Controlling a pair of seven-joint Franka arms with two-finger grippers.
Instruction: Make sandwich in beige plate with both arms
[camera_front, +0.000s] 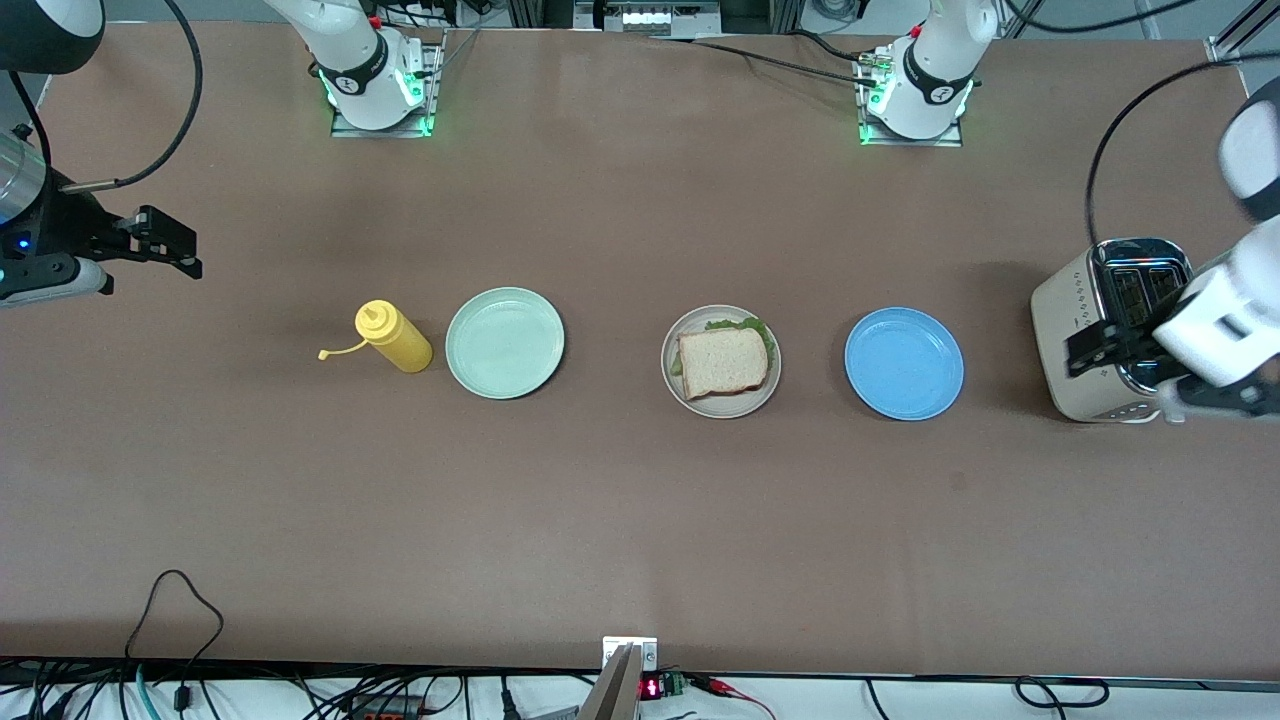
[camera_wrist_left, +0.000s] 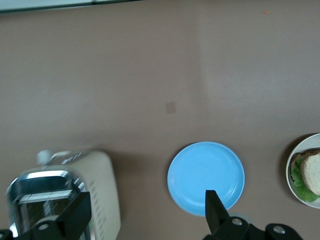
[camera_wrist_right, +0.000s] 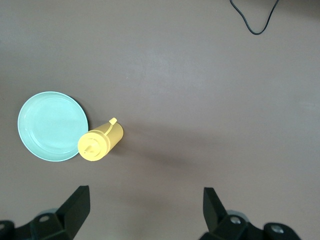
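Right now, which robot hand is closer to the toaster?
Left. The left gripper hangs open right over the toaster; the right gripper, also open, waits at the table's right arm's end.

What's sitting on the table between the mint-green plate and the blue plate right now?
In the front view, the beige plate with the sandwich lies between the mint-green plate and the blue plate.

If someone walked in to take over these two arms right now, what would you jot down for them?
Left tool: open, empty, up over the toaster at the left arm's end of the table.
Right tool: open, empty, over bare table at the right arm's end.
Sandwich: in the beige plate, bread slice on top, lettuce showing under it.
Mint-green plate and blue plate: both empty. Yellow squeeze bottle stands beside the mint-green plate.
Done: the sandwich looks assembled. Left: seemingly nothing.
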